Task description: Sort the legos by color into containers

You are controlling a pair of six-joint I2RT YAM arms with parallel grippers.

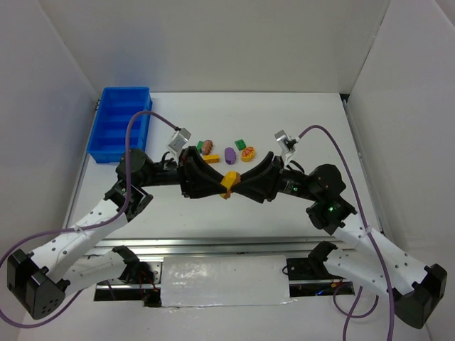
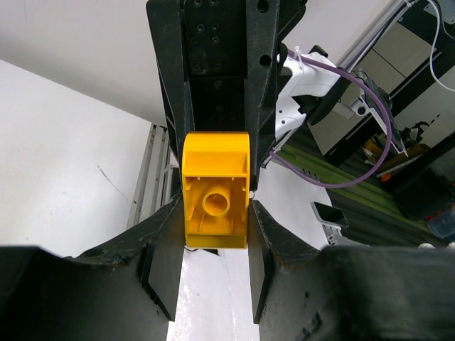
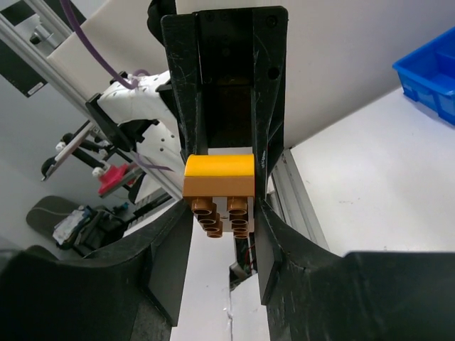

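Pinching the yellow block point(image 1: 228, 182) between the fingers of the left gripper point(image 2: 213, 227), hollow underside facing the left wrist camera. Meeting it head-on with the right gripper point(image 3: 224, 227), fingers appearing clamped against the studded end of the same block. Holding the block off the surface, over the middle of the table point(image 1: 298, 121), both arms stretching inward from the near edge.

Leaving the other pieces loose in a short row just beyond the grippers, toward the far edge: a pinkish lump point(image 1: 207, 146), an orange-yellow block point(image 1: 212, 158), a purple oval point(image 1: 229, 153), a green block point(image 1: 240, 144) and a yellow-and-red round piece point(image 1: 247, 153). Possibly including a second green bit beside the lump; too small for telling.

Showing no piece in the compartments of the blue bin point(image 1: 108, 155), sitting at the far left corner of the table, well apart from the block. Judging the sort as barely begun: one piece lifted, nothing delivered, every loose piece awaiting pickup.

Offering open surface between the grippers and the bin for the left arm's travel, and bare table across the right half as well. Minding the white walls point(image 1: 64, 106) standing along the left, far and right edges, the bin lying close against the left one. Minding also the purple cables point(image 1: 323, 127) looping above both wrists during any swing toward the bin.
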